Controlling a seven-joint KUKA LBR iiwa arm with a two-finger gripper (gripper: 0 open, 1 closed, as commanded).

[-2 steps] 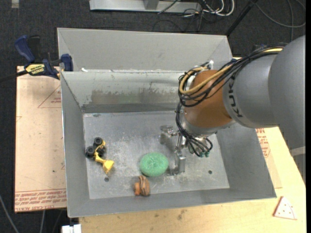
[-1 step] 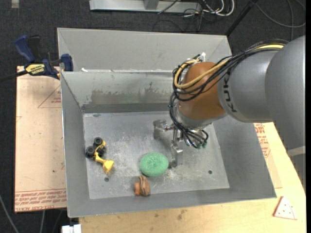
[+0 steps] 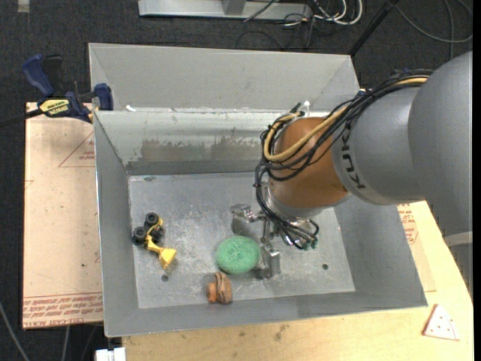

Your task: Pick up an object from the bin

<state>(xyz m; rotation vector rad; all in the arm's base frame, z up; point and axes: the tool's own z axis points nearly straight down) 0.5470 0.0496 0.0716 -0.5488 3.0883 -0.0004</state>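
The grey metal bin (image 3: 188, 201) carries three small things on its floor: a green round disc (image 3: 238, 255) near the middle, a brown lump (image 3: 219, 288) near it, and a yellow-black toy (image 3: 154, 241) well apart at the left.

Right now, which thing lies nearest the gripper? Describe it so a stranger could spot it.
In the grey bin, look at the floor's near middle, just left of the gripper. There lies a flat, round green disc. The brown lump below it and the yellow-and-black toy at far left are neither green nor round.
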